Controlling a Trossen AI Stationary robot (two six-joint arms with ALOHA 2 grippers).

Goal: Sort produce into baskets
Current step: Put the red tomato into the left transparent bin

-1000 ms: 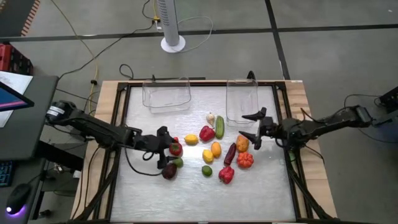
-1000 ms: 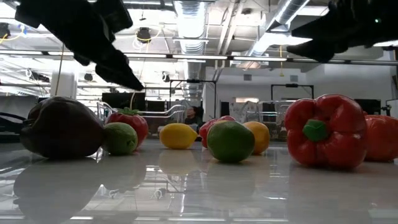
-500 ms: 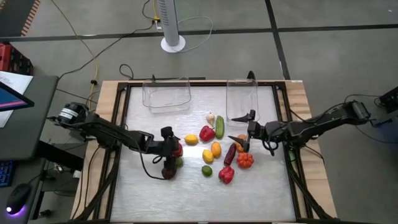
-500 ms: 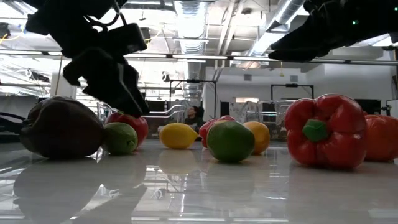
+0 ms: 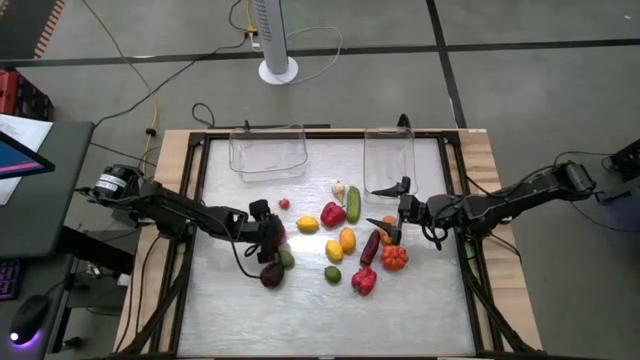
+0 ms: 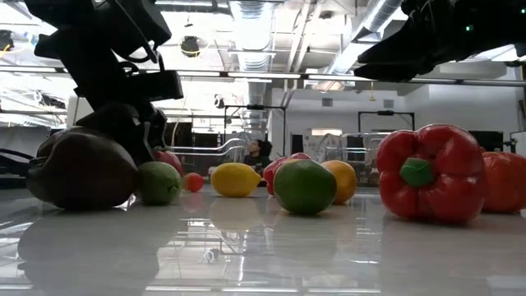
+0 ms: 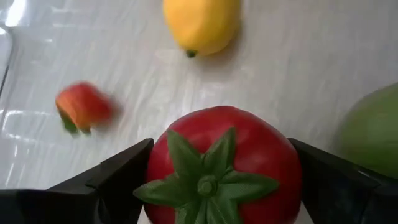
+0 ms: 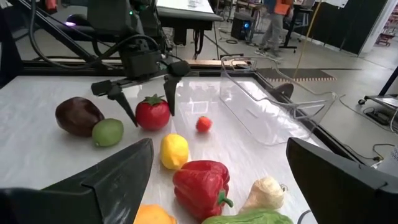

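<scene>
- High view: the left gripper (image 5: 268, 236) is sitting open astride a red tomato (image 5: 275, 238) on the glossy white table (image 5: 300, 310); two clear baskets (image 5: 268, 152) are standing at the far edge. The right gripper (image 5: 388, 208) is hovering wide open over an orange fruit (image 5: 389, 232), partly hiding it.
- Low view: a dark purple fruit (image 6: 80, 169) is lying beside a lime (image 6: 159, 182).
- Left wrist view: the tomato (image 7: 227, 165) is sitting between the fingers; contact is unclear.
- Right wrist view: a red bell pepper (image 8: 202, 184) is lying near a lemon (image 8: 175, 150).

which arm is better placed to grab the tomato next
Left. The left claw is open with a finger on each side of the tomato, so it likely only needs to shut. The right claw, also open, hovers across the pile by the orange pepper.
</scene>
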